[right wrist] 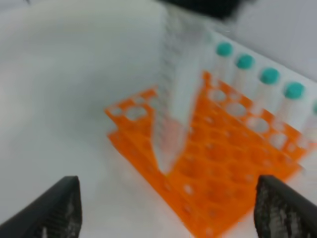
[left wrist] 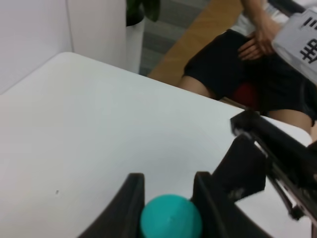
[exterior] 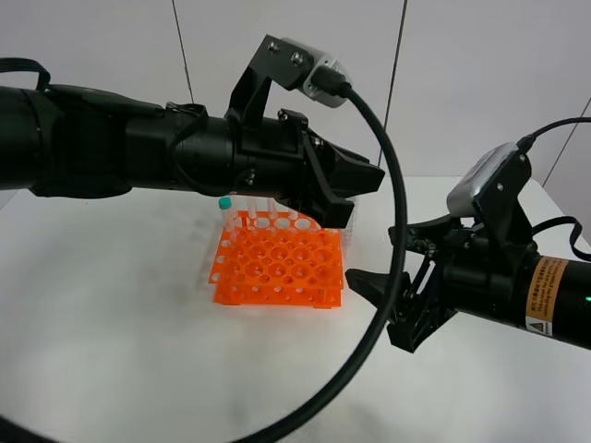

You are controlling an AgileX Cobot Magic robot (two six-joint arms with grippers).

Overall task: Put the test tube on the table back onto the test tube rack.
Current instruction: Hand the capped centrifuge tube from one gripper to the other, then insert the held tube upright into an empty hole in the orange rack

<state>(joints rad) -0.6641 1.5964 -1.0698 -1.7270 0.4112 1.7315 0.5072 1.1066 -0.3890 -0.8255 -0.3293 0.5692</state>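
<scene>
Teal-capped test tube (right wrist: 177, 89) clenched in my left claw (left wrist: 167, 187) — over the test tube rack (right wrist: 223, 171); right claw (right wrist: 171, 203) gapes near it.

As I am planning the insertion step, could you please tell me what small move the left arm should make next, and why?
Probably ease the test tube straight down. The left jaws are shut on its teal cap, it hangs upright, and its tip is still in the air well above the test tube rack, not yet seated.
</scene>
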